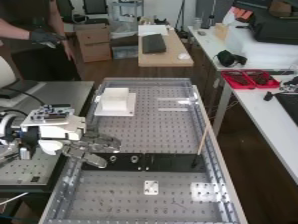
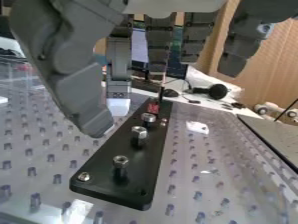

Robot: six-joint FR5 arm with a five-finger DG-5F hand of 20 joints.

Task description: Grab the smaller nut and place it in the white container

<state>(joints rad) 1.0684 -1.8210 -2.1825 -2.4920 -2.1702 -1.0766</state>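
Note:
Over the bar's left end in the high view is the hand (image 1: pixel 100 143), open, its fingers stretched out straight. The black bar (image 1: pixel 173 161) carries the larger nut (image 1: pixel 113 158) and the bearing (image 1: pixel 134 159); the hand hides the end beside them. In the wrist view the hand (image 2: pixel 73 75) hangs with its thumb beside the bar, touching no part. The smaller nut (image 2: pixel 120 161) stands on the near end of the bar, then come the larger nut (image 2: pixel 139 132) and the bearing (image 2: pixel 148 118). The white container (image 1: pixel 115 99) is farther back on the bench, on a white plate.
The bench's raised metal rim (image 1: pixel 207 135) runs along the right side, with a thin wooden stick (image 1: pixel 203 139) nearby. A small white plate (image 1: pixel 151 187) lies in front of the bar. Red trays (image 1: pixel 249 79) are on the right table. A person stands at the upper left.

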